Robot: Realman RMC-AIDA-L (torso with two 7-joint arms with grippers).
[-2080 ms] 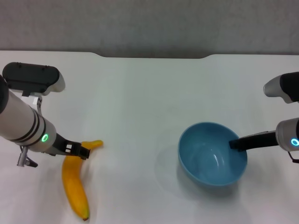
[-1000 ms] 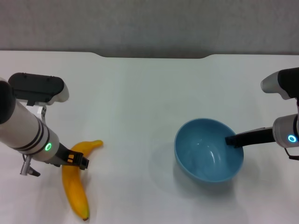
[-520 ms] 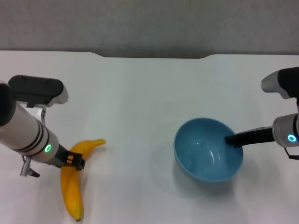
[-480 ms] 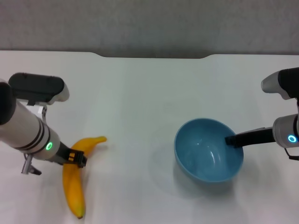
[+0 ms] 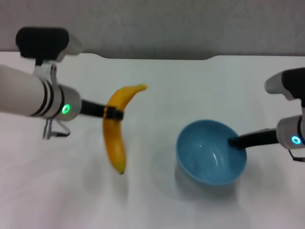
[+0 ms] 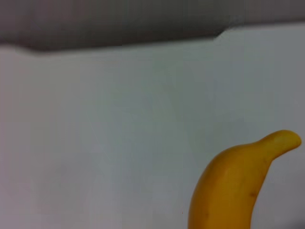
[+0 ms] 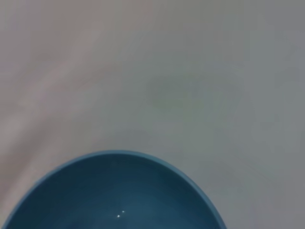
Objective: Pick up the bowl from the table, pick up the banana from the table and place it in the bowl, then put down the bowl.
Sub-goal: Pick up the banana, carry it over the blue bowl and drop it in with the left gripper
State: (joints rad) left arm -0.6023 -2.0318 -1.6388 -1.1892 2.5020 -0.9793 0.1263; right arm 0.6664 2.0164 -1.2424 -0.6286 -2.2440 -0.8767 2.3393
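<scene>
My left gripper (image 5: 113, 113) is shut on the yellow banana (image 5: 115, 131) and holds it in the air above the white table (image 5: 157, 81), left of centre, stem end pointing to the far right and dark tip hanging down. The banana also shows in the left wrist view (image 6: 233, 186). My right gripper (image 5: 234, 141) is shut on the right rim of the light-blue bowl (image 5: 209, 155), which sits on the table and casts a shadow. The bowl's rim and glossy inside show in the right wrist view (image 7: 114, 191). The bowl holds nothing.
The table's far edge has a shallow notch (image 5: 157, 58) with a grey wall behind it. Nothing else lies on the tabletop between the banana and the bowl.
My left gripper has lifted the banana off the table and carried it up and to the right, toward the bowl. The right gripper and the bowl have stayed nearly still.
</scene>
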